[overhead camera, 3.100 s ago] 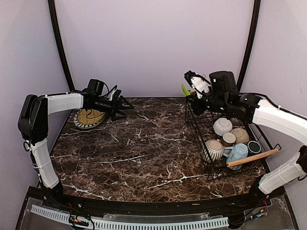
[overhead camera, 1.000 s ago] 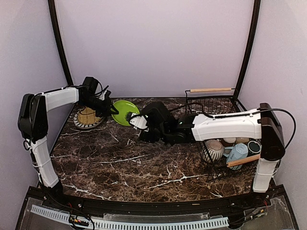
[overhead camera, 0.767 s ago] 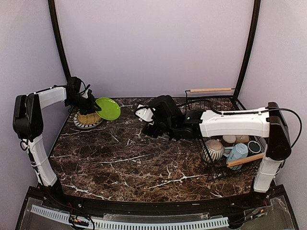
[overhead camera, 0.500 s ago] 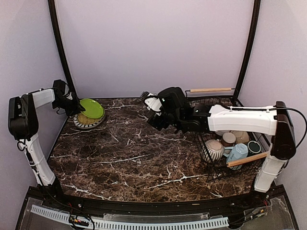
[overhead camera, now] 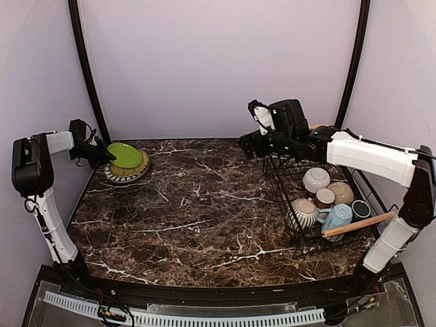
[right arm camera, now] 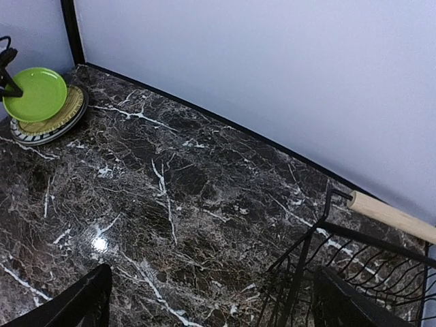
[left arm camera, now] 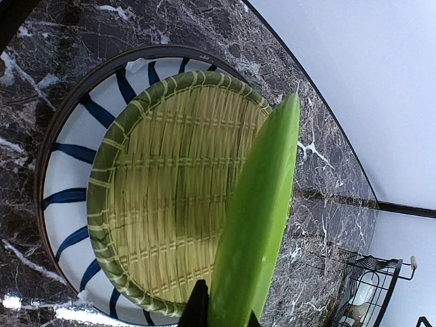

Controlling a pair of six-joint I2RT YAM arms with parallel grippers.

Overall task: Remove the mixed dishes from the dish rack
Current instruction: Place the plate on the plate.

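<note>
Left tool (overhead camera: 103, 157): clenched on the near rim of the lime-green plate (overhead camera: 125, 154). The plate sits tilted over a woven plate (left arm camera: 163, 218), which lies on a striped white plate (left arm camera: 68, 170) at the far left corner of the table (overhead camera: 204, 218). Contact between the green plate and the woven one cannot be confirmed.

Right tool (overhead camera: 251, 144): fingers spread, grasping nothing, raised beside the far left corner of the dish rack (overhead camera: 275, 178), well apart from the green plate.

In the rack: white bowl (overhead camera: 316, 179), striped grey bowl (overhead camera: 303, 212), light blue mug (overhead camera: 338, 218), dark green mug (overhead camera: 361, 209), small brown cup (overhead camera: 325, 197).
</note>
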